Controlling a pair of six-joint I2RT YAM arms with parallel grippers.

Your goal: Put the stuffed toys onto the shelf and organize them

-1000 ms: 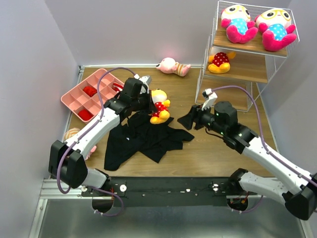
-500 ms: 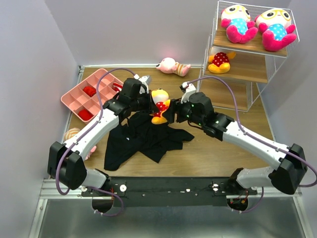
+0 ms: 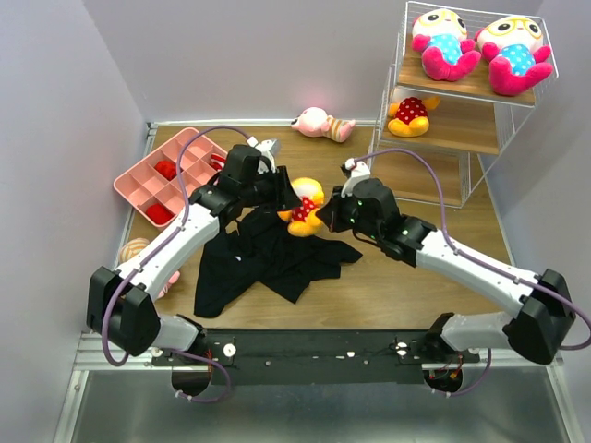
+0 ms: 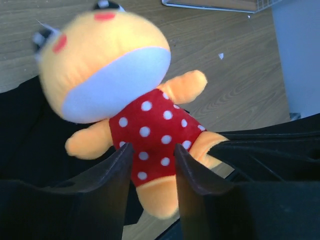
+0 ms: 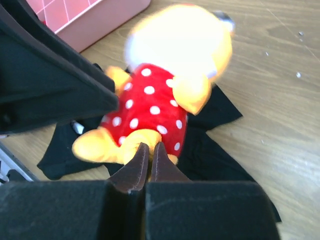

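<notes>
A yellow-orange stuffed toy in a red dotted body (image 3: 303, 205) (image 4: 150, 117) (image 5: 150, 100) hangs between both grippers above a black garment. My right gripper (image 3: 326, 220) (image 5: 149, 146) is shut on its leg. My left gripper (image 3: 280, 192) (image 4: 152, 147) is open, its jaws standing apart on either side of the toy's lower body. The shelf (image 3: 457, 138) stands at the back right. Two blue-bodied toys (image 3: 443, 41) (image 3: 510, 51) lie on its top board, and another yellow-orange one (image 3: 411, 115) on the middle board. A pale pink toy (image 3: 323, 123) lies near the back wall.
The black garment (image 3: 268, 254) is spread over the table's middle front. A pink compartment tray (image 3: 171, 180) with red items sits at the left. Another pale toy (image 3: 138, 254) lies at the left edge beside my left arm.
My right arm swung left to the yellow-orange toy and shut on its leg. My left gripper opened and let go. The toy shifted slightly right and tilted.
</notes>
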